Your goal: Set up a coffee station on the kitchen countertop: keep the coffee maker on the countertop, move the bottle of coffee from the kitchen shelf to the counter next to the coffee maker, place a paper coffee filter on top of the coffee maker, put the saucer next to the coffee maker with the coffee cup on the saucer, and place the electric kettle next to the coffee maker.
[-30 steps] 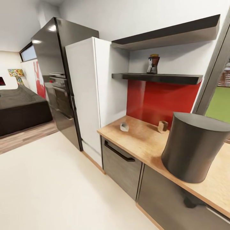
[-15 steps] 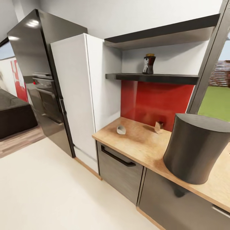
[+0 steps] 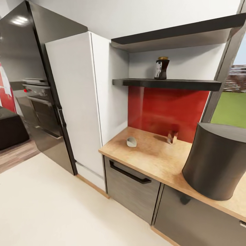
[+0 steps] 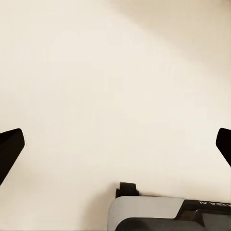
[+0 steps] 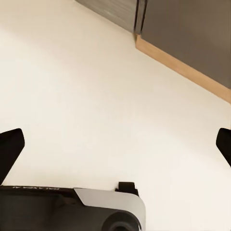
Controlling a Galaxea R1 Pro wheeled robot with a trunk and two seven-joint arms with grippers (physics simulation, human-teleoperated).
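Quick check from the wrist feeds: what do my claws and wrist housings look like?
Each claw has black fingers, the left and right tips showing at the frame edges. Behind them sit pale grey housings over black bodies; the left one bears small white lettering, unreadable.

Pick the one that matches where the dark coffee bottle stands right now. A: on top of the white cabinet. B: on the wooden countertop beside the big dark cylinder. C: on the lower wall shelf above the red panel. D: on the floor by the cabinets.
C: the coffee bottle stands upright on the lower shelf, above the red panel.
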